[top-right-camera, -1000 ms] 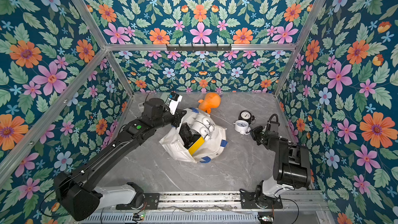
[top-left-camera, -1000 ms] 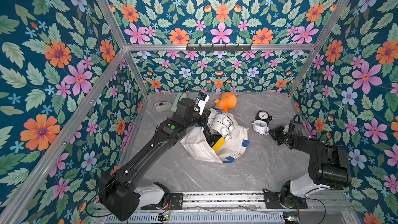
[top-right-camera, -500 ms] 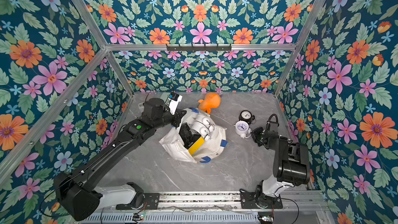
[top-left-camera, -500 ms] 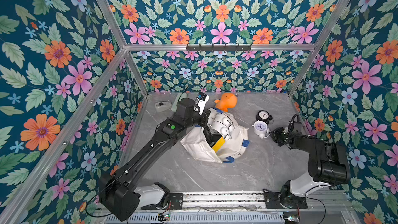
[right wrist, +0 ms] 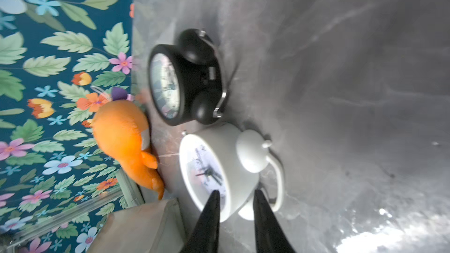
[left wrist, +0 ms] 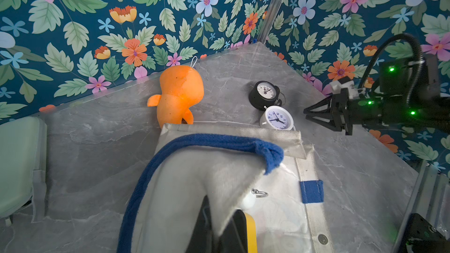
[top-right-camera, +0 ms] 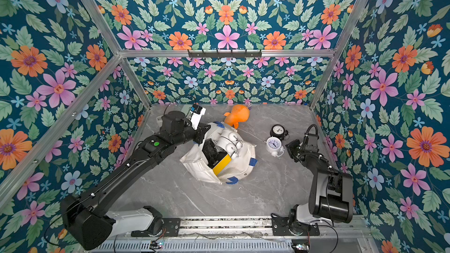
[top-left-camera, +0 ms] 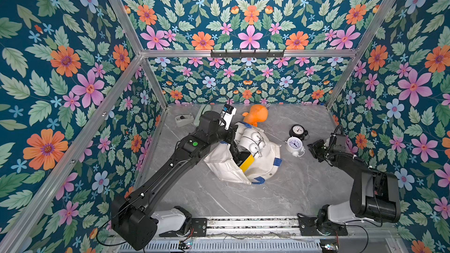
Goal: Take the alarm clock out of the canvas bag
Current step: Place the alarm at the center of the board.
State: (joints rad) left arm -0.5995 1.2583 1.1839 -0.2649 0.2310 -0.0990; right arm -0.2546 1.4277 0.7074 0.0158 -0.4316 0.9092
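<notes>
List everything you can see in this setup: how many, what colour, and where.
canvas bag: one, off-white with blue straps, lying open mid-table
white alarm clock: one, white, on the table between the bag and the right arm
black alarm clock: one, black, just behind the white one
plush toy: one, orange, behind the bag near the back wall
rounded items: several, white, in the bag's mouth; kind unclear
flat item: one, yellow and black, inside the bag
tape dispenser: one, grey, back left corner
case: one, pale green, beside the dispenser
hook rail: one, black, back wall
left gripper: black, shut on the bag's cloth
right gripper: black, open, beside the white clock
</notes>
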